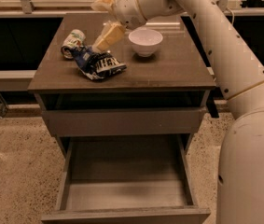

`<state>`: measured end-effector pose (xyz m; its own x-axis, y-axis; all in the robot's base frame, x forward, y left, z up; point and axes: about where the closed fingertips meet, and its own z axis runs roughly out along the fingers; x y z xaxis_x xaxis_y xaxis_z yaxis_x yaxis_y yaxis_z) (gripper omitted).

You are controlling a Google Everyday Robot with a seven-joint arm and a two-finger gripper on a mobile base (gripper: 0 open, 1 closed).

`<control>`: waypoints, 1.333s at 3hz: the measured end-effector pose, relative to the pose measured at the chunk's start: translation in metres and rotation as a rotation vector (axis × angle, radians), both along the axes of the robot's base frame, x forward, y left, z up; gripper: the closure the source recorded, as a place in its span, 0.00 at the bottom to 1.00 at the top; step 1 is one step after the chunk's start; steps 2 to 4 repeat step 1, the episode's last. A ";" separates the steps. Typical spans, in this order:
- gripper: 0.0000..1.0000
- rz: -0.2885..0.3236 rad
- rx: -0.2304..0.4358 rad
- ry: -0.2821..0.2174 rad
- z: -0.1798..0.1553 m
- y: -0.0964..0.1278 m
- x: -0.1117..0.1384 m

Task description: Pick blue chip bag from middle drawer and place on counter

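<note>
The blue chip bag [99, 65] lies crumpled on the counter [169, 71], left of centre, white lettering up. My gripper [97, 27] hovers just above the bag's back end with its fingers spread open. The lower finger [107, 36] points down at the bag's top corner; I cannot tell if it touches. The middle drawer [127, 195] is pulled out below, and its grey floor holds nothing. The arm reaches in from the upper right.
A green-and-white drink can [72, 43] lies on its side just left of the bag. A white bowl [145, 41] stands to the right of the gripper. A closed plain drawer front [122, 121] sits under the counter. The robot's white body [250, 171] fills the right.
</note>
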<state>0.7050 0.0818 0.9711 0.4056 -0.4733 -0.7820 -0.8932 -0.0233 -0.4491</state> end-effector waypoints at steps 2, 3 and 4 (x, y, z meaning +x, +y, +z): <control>0.00 0.001 0.000 0.000 0.000 0.001 0.000; 0.00 0.001 0.000 0.000 0.000 0.001 0.000; 0.00 0.001 0.000 0.000 0.000 0.001 0.000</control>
